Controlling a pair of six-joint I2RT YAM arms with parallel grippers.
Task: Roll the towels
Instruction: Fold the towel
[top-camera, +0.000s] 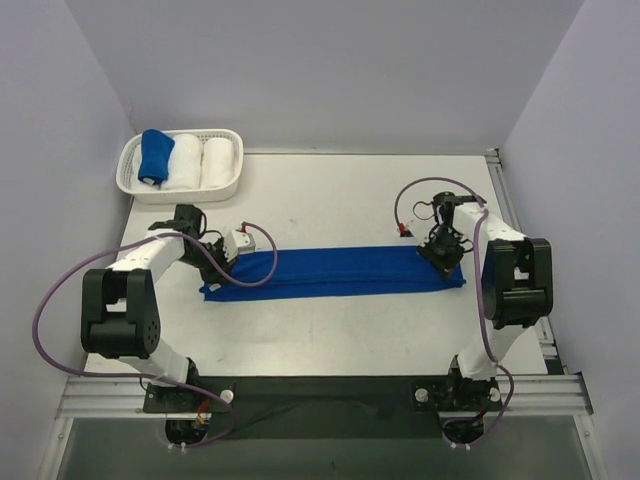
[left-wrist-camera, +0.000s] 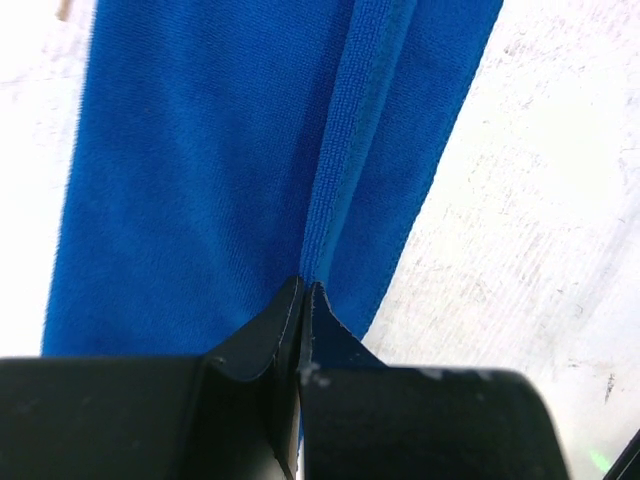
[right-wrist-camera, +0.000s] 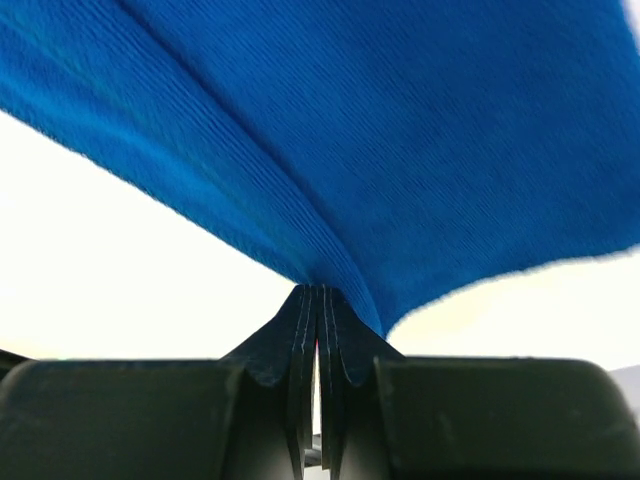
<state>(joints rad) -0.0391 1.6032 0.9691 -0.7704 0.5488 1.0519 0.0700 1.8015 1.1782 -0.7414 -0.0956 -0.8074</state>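
Now left claw (left-wrist-camera: 303, 290) is clamped on the towel (top-camera: 340, 272) end, right claw (right-wrist-camera: 318, 290) pinching the other end, strip flat on bench (top-camera: 330, 200) between them. Best: keep edges square, first turn tight, even tension. Beyond left claw, basket (top-camera: 180, 192) holds rolled towel (top-camera: 155, 157).

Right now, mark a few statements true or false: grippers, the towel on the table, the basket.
1. The left gripper and right gripper are both shut on the long blue towel. True.
2. The long blue towel is already rolled. False: it lies flat as a strip on the table.
3. The basket holds one blue roll and two white rolls. True.
4. The basket sits at the near right corner. False: far left corner.
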